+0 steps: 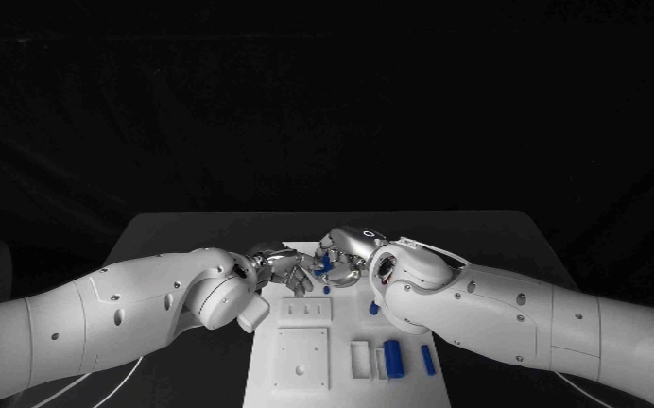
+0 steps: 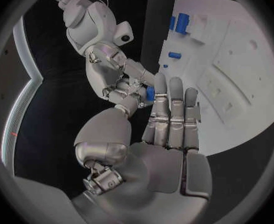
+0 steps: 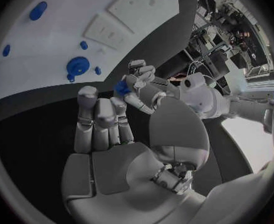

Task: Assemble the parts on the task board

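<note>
You see a white board [image 1: 302, 356] on a black table [image 1: 178, 233], with blue parts [image 1: 394, 358] (one a blue gear [image 3: 78, 65]), and silver hands [image 1: 280, 266] on white arms [image 1: 123, 314].

The white task board [image 1: 302, 356] is lying flat in the middle of the counter, with raised white blocks on it. Blue parts are resting on its near right area, among them a thick cylinder [image 1: 394, 358] and a slim bar [image 1: 428, 360]. A blue gear [image 3: 78, 65] is sitting flat on the board with small blue pegs near it.
</note>
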Tool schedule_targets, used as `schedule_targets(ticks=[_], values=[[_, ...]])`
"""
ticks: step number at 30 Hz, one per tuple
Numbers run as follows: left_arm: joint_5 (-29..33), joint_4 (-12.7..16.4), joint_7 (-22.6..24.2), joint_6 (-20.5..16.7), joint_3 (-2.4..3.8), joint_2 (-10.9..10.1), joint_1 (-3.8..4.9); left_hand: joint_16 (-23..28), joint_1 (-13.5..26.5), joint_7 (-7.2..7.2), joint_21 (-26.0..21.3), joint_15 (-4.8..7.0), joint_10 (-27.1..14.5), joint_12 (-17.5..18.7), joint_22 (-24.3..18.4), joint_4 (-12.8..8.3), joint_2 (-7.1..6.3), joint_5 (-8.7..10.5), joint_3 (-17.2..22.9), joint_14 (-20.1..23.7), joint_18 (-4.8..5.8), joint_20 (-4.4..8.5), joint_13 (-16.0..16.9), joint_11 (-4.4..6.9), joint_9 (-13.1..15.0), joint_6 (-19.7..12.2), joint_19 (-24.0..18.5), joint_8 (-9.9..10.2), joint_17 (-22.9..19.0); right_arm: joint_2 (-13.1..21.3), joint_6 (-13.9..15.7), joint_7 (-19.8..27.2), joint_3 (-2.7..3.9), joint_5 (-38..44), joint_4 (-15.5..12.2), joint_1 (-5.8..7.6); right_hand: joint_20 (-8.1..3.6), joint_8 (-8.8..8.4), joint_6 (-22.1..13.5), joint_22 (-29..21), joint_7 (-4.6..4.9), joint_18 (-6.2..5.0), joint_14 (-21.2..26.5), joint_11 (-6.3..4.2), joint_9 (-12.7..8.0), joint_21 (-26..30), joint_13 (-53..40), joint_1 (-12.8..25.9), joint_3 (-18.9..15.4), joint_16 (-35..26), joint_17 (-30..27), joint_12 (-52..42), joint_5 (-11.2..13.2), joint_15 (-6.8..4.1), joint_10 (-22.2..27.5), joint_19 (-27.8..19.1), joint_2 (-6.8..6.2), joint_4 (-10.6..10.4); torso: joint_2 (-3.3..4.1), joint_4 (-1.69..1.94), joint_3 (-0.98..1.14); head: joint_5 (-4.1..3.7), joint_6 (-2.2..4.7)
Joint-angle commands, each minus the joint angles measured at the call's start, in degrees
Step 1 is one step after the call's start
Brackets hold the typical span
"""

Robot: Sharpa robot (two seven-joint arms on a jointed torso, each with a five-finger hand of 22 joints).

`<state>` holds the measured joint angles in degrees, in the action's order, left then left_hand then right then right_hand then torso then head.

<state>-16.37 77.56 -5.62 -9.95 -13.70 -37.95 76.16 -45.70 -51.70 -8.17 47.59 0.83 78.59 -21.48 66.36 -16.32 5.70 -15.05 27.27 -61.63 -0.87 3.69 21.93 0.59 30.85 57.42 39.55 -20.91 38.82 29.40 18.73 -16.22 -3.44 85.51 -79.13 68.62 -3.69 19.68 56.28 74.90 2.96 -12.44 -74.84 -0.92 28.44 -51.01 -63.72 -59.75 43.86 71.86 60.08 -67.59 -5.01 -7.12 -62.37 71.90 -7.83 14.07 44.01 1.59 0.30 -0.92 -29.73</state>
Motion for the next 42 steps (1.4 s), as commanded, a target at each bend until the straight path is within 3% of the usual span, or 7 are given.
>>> schedule_targets(ticks=[1,11,14,15,20,35,42], values=[[-1.71,0.36,0.34,1.43,0.10,0.14,-0.02,-0.47,-0.05,4.78,0.37,0.48,-0.01,-0.29,-0.13,0.04,-0.63,-0.99,0.46,-0.01,0.22,3.16,0.21,0.40,7.66,5.41,0.40,-0.12,-0.15,0.08,-0.95,-0.17,-0.05,0.10,0.41,-0.17,-0.34,0.00,2.41,0.87,2.20,-2.56,0.03,-0.30,0.08,-0.14,-0.01,0.17,0.14,-0.34,0.05,0.06,-0.18,-0.29,-0.04,0.05,0.20,0.13,0.00,0.01,0.00,0.02,-0.04],[-1.94,0.03,0.46,-0.45,0.10,0.00,-0.05,-0.67,0.10,4.83,0.49,0.53,0.07,-0.47,-0.18,0.12,-0.54,-1.35,0.46,-0.09,0.24,3.21,0.39,0.46,7.91,5.56,0.45,-0.14,-0.25,0.05,0.27,1.03,-0.06,-3.01,1.91,-0.67,-0.23,-0.55,1.67,0.77,2.42,-2.56,0.08,-0.07,-0.02,0.09,0.06,1.28,-0.34,-0.65,0.01,0.46,-2.16,-0.09,0.39,0.02,-1.00,-0.68,-0.03,0.05,0.03,0.26,-0.24],[-2.76,-0.13,0.08,-0.84,0.10,0.02,-0.05,-0.71,0.11,4.84,0.52,0.54,0.09,-0.50,-0.19,0.13,-0.52,-1.37,0.47,-0.11,0.24,3.22,0.42,0.48,7.95,5.58,0.46,-0.14,-0.26,0.32,2.07,2.23,-0.06,-5.82,2.20,-0.66,0.00,-1.91,-0.72,0.63,3.09,-2.56,0.22,0.58,-0.45,0.46,0.25,3.27,-2.19,-1.08,-0.13,1.04,-2.90,0.44,1.18,-0.24,-3.56,-1.69,-0.07,-0.01,0.03,0.36,-0.27],[-3.30,-0.18,-0.26,-0.80,0.10,0.02,-0.05,-0.73,0.11,4.85,0.53,0.55,0.10,-0.51,-0.19,0.13,-0.52,-1.39,0.47,-0.13,0.24,3.23,0.44,0.49,7.97,5.60,0.47,-0.14,-0.27,0.48,3.03,2.54,-0.06,-6.66,2.23,-0.66,0.30,-3.74,-4.08,0.43,4.04,-2.52,0.76,1.40,-1.13,1.01,0.46,4.86,-3.37,-1.68,-0.33,1.60,-1.82,1.22,2.05,-0.86,-5.68,-2.76,-0.08,-0.02,0.01,0.37,-0.28],[-6.64,-0.22,-3.53,-1.53,0.10,0.10,-0.05,-0.82,0.10,4.89,0.61,0.59,0.15,-0.58,-0.20,0.10,-0.46,-1.60,0.52,-0.19,0.22,3.27,0.51,0.53,8.08,5.67,0.51,-0.14,-0.32,1.89,5.75,4.56,-0.04,-10.35,2.39,-0.67,1.21,-6.96,-10.32,0.21,6.59,-2.42,2.68,3.86,-2.35,2.49,0.62,7.15,-6.80,-2.81,-0.48,2.16,-3.89,3.61,4.80,-3.07,-8.13,-4.59,-0.01,0.06,0.08,0.46,-0.32],[-17.39,-2.04,-10.55,-2.58,0.04,0.82,0.01,-1.14,0.09,5.10,0.88,0.73,0.55,-0.75,-0.22,-0.02,-0.73,-2.29,0.66,-0.55,0.24,3.38,0.71,0.74,8.43,6.19,0.45,-0.16,-0.55,7.96,8.33,11.75,0.27,-19.90,2.89,0.36,2.17,-6.53,-11.34,0.88,7.06,-2.56,4.39,4.41,-1.87,3.36,1.48,6.66,-12.41,-3.23,-0.39,1.03,-9.29,4.26,7.23,-5.00,-7.00,-5.58,-0.05,-0.17,0.30,1.40,-0.87],[-29.62,-4.34,-13.64,-1.52,-0.06,3.21,0.03,-1.62,0.01,5.34,1.44,1.03,1.20,-0.99,-0.20,-0.04,-1.14,-3.66,0.80,-1.16,0.16,3.66,0.99,1.03,8.86,6.84,0.81,-0.15,-0.79,10.62,9.91,13.86,0.65,-24.11,3.85,3.51,2.19,-6.05,-10.74,0.95,6.88,-2.56,4.34,4.24,-1.64,3.37,1.86,5.90,-12.79,-3.28,-0.49,0.82,-9.53,4.10,7.15,-5.04,-6.38,-5.44,-0.06,-0.08,0.13,1.49,-1.55]])
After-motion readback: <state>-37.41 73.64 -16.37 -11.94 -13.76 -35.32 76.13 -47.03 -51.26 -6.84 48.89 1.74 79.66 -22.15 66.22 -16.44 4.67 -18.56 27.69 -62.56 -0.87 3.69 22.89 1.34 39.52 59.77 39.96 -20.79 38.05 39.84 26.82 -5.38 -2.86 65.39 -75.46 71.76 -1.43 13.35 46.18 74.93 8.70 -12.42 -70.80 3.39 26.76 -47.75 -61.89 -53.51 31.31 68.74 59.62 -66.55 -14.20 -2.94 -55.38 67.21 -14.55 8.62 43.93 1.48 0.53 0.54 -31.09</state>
